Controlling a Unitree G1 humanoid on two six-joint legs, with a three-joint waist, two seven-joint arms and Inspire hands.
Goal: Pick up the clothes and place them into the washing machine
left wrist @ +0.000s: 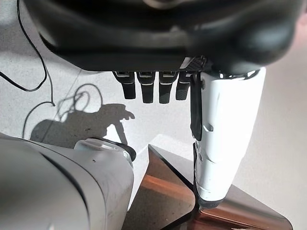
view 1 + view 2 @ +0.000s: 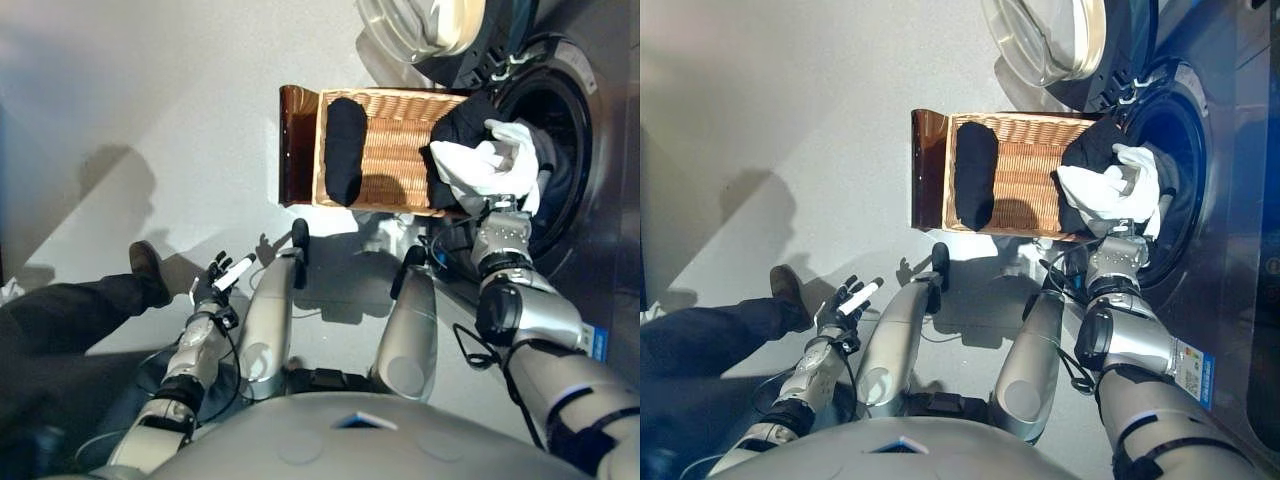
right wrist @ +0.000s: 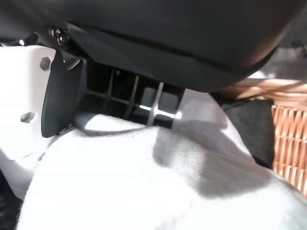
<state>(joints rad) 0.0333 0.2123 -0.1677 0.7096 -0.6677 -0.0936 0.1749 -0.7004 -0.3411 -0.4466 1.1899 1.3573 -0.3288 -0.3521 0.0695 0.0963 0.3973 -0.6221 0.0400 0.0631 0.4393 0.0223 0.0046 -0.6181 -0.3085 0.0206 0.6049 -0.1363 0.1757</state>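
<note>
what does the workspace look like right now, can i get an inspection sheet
surface: pale grey floor, bare around the basket
job's things: rectangular woven wicker basket on a glossy brown stand beside the round drum opening of the grey washing machine, door open; white cloth garment held at the drum's edge; black garment lying along the basket's far end; another dark garment draped at the basket's machine end
clutter: nothing seen
hands: right hand under the white garment, fingers closed round it in its wrist view; left hand low at the left side, fingers relaxed, empty
cables: nothing seen apart from the robot's own
surroundings: a person's dark trouser leg and shoe on the left
</note>
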